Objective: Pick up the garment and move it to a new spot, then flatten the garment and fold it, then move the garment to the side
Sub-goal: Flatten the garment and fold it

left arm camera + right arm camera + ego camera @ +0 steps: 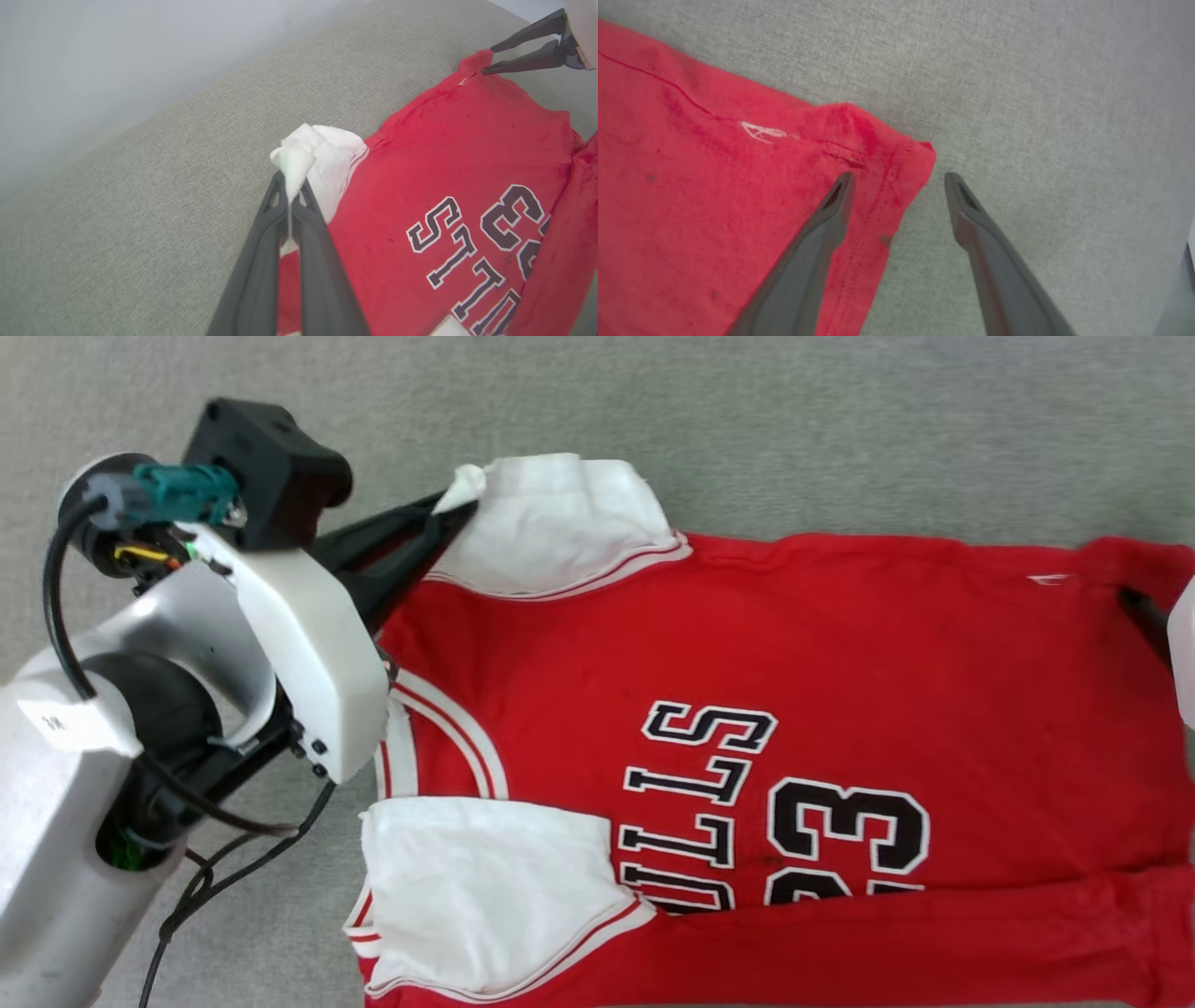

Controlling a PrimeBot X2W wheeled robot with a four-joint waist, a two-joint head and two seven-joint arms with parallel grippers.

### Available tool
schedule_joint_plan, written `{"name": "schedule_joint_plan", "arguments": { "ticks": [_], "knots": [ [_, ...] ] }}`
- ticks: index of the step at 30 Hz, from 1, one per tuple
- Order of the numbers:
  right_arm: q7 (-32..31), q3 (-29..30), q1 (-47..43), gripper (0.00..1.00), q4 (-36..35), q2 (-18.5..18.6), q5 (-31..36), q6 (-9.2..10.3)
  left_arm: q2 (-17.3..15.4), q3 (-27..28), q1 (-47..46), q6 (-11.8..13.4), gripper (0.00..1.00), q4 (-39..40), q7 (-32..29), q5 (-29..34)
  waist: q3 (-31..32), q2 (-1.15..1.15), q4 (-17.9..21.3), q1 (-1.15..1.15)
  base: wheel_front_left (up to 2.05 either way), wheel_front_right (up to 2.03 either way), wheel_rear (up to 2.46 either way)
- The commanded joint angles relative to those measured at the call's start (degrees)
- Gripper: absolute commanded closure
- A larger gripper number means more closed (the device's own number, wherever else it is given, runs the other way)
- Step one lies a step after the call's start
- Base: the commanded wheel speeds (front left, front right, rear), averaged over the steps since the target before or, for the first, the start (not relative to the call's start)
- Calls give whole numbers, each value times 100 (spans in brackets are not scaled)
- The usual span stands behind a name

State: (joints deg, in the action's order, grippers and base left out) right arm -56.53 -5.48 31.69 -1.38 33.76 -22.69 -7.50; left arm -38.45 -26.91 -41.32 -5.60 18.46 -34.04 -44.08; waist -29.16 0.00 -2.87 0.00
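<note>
Your left gripper (293,181) clamps the eleven-o'clock white sleeve (560,523) of the red "BULLS" jersey T-shirt (747,644), spread on grey upholstery (840,429); your right gripper (900,177) gapes at its three-o'clock hem corner (920,154), likely to stretch it flat.

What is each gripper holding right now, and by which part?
Left gripper pinches the red jersey-style T-shirt by the bunched edge of its far white sleeve. Right gripper is open astride the shirt's red hem corner, gripping nothing.

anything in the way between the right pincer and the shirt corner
Nothing visible. The open right pincer straddles the hem corner of the red shirt, one side over the fabric, the other over the bare grey surface.
</note>
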Motion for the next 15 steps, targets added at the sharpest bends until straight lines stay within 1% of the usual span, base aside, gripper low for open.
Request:
{"name": "schedule_joint_plan", "arguments": {
  "ticks": [1, 5, 10, 11, 12, 13, 15],
  "knots": [
    [-33, -80, 126, 0, 131, 74, -5, 3, -4, -4, 99, 2, 100, 98, 47, 50, -129, 0, -148, 0, 0, 0, 0],
    [-37, -277, 148, 0, 412, 135, -19, 3, 1, -57, 164, 9, 100, 251, 107, 101, -233, 0, -295, 0, 0, 0, 0],
    [-138, -513, -52, 0, 793, 168, -223, 2, 19, -166, 286, 21, 100, 268, 44, 14, -297, 0, -446, 0, 0, 0, 0],
    [-146, -548, -105, 41, 855, 181, -274, 1, 15, -170, 307, 29, 100, 285, 31, 11, -297, 0, -462, 0, 0, 0, 0],
    [-115, -560, -150, 76, 904, 199, -311, 1, 21, -165, 346, 47, 100, 295, 55, -5, -291, 0, -478, 0, 0, 0, 0],
    [-52, -566, -181, 100, 935, 225, -333, 2, 16, -161, 385, 52, 100, 294, 95, -10, -279, 0, -492, 0, 0, 0, 0],
    [33, -534, -205, 100, 961, 238, -356, 2, -1, -149, 432, 65, 100, 275, 119, -6, -260, 0, -501, 0, 0, 0, 0]
  ]
}}
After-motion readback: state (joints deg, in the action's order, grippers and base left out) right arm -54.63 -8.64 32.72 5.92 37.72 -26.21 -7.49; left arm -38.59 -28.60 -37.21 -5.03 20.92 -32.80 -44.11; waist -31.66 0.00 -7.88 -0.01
